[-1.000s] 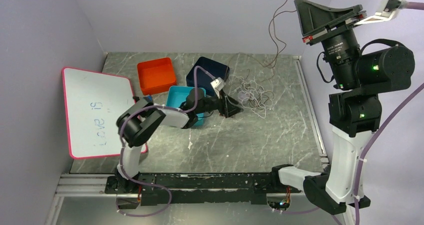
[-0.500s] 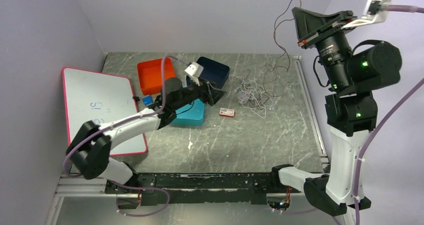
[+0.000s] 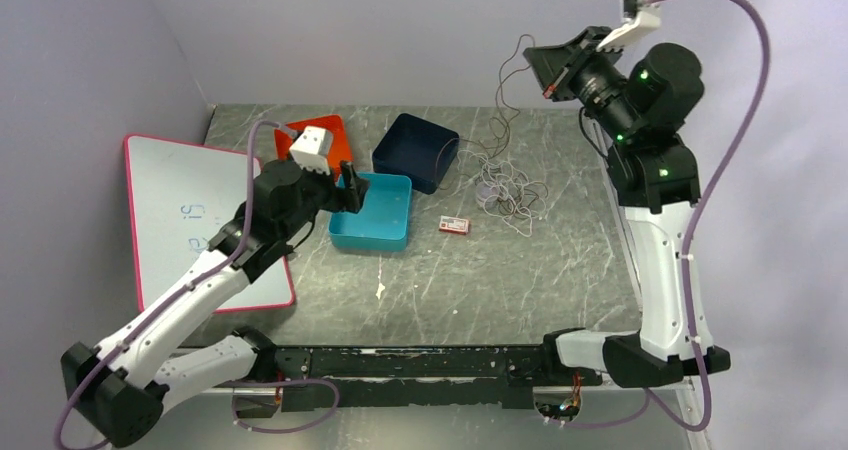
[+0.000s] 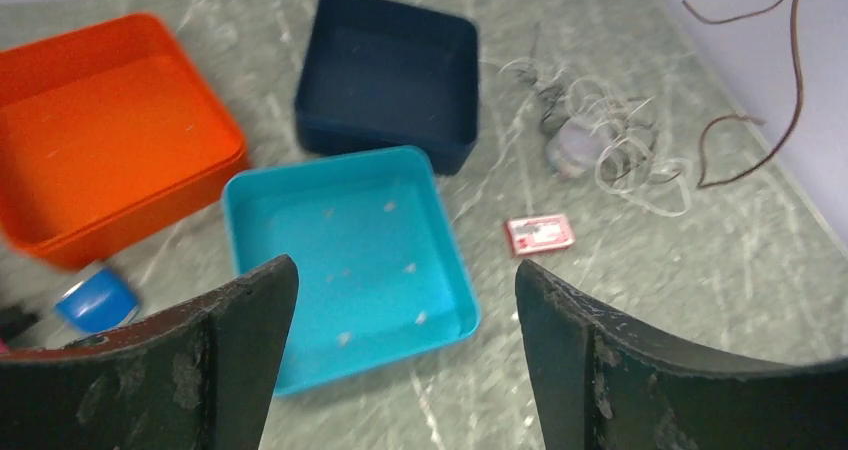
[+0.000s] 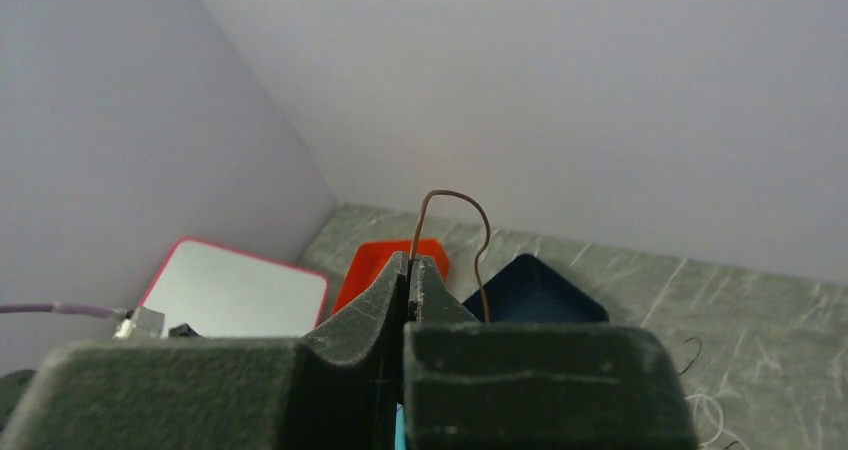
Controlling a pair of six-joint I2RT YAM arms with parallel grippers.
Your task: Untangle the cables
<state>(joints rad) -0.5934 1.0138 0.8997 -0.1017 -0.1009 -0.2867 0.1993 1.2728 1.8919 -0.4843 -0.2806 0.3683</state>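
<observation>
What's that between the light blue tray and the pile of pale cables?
A small red packet lies flat between the light blue tray and the cable pile; top and left wrist views show it.

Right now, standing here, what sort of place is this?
Probably a robotics test cell: left arm and right arm bolted at a walled table, the right gripper pinching a brown cable; teal bin, orange bin, navy bin and marked whiteboard.
</observation>
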